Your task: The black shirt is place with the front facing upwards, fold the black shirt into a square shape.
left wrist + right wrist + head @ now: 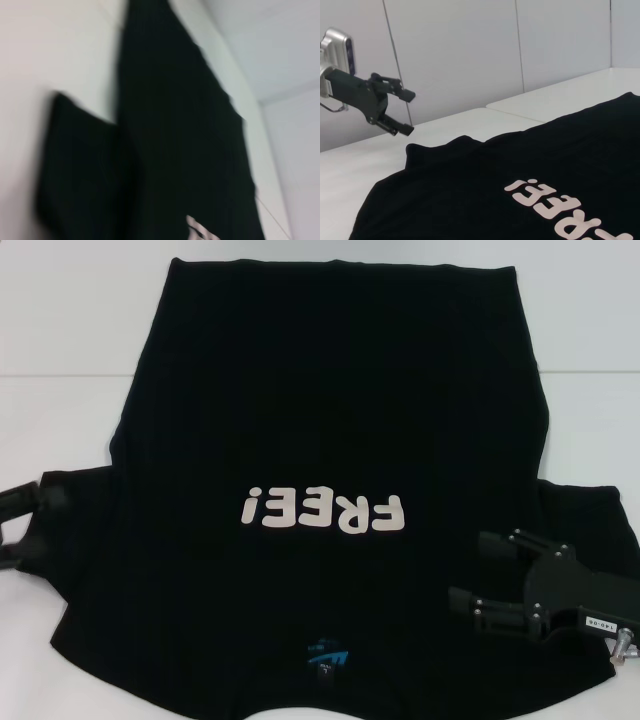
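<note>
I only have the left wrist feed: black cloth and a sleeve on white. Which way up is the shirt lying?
Observer: Front up. The head view shows the black shirt spread flat with its white FREE! print facing up.
Operator: Where is the collar?
Observer: Nearest the robot; the blue neck label sits at the near edge.
Operator: And my left gripper?
Observer: The left gripper is open, hovering by the shirt's left sleeve, holding nothing.
Operator: The other arm?
Observer: The right gripper is open over the right sleeve area.

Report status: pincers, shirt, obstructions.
Left pincer open at left sleeve; right pincer open over right sleeve. Black shirt flat, unfolded. Nothing in the way.
</note>
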Controlling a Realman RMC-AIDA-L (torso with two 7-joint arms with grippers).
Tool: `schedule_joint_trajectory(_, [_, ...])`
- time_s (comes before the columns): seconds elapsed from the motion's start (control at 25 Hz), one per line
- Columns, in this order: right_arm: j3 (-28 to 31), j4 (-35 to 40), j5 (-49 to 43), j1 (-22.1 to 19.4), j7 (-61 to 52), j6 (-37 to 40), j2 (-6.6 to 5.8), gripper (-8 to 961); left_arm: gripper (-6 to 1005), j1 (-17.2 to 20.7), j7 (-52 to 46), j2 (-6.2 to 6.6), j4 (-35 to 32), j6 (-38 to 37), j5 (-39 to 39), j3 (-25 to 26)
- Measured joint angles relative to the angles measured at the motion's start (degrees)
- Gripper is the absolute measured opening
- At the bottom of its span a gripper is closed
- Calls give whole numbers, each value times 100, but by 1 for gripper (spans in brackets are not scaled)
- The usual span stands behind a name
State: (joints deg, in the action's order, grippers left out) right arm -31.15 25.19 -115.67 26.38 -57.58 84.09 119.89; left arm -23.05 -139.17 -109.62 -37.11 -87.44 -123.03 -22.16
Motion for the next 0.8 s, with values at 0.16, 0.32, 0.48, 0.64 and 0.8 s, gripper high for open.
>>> schedule_joint_trajectory(0.16, [-5,2,0,4,-10,6,-1,941,931,19,-487,33,65,290,-357,-9])
schedule_joint_trajectory(0.32, [-6,4,-15,7,-16,11,-1,940,926,45,-635,47,183,455,-456,61])
schedule_joint_trajectory(0.48, [-6,4,-21,-14,-17,18,-1,939,922,90,-658,49,348,616,-455,225])
schedule_joint_trajectory(0.64, [-5,9,-23,-46,-17,19,-1,939,917,100,-651,44,450,794,-453,213])
schedule_joint_trajectory(0.8, [-5,9,-20,-52,-17,20,-1,938,913,84,-636,42,602,1023,-457,198])
